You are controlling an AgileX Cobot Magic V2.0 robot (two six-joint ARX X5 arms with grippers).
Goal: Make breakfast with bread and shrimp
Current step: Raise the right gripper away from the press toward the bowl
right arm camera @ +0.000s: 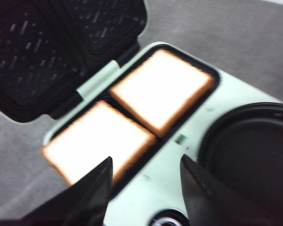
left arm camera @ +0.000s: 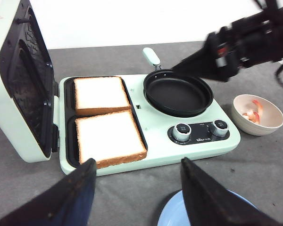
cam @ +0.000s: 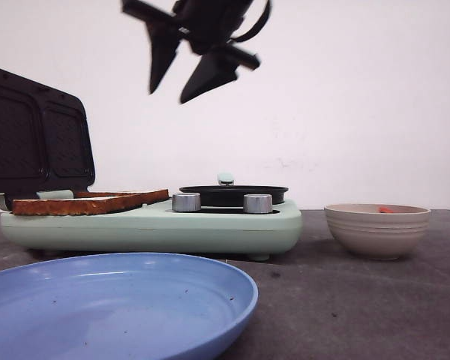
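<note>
Grey, matte tabletop [cam: 375,300] runs back to a plain white wall [cam: 360,90]. On it stands a mint-green breakfast maker [left arm camera: 151,141] with its dark waffle-patterned lid [left arm camera: 26,89] swung up on the robot's left. Small print sits on the black panel between the two silver knobs [left arm camera: 181,132], but it is too small to read.

Two slices of bread [left arm camera: 108,139] lie flat side by side in the black tray under the open lid, edges nearly touching, crusts close to the tray rim. Beside them on the same appliance sits a round black pan [left arm camera: 178,94] with a mint handle. In a beige bowl [left arm camera: 256,114], which stands close beside the maker on the robot's right, lies the shrimp [left arm camera: 258,107] — red-orange, with other pale pieces I cannot make out.

A blue plate [cam: 112,307] lies at the near edge of the table, just in front of the maker; only a narrow gap lies between the maker and the bowl.

Above the appliance, the right gripper [cam: 181,79] hangs in open air, jaws spread and empty, roughly over the seam between bread tray and pan and clear of both. Its wrist view looks down on both slices. Facing the bread from the near side, the left gripper [left arm camera: 137,193] also has its jaws wide apart and holds nothing — the nearer slice shows between its fingers.
</note>
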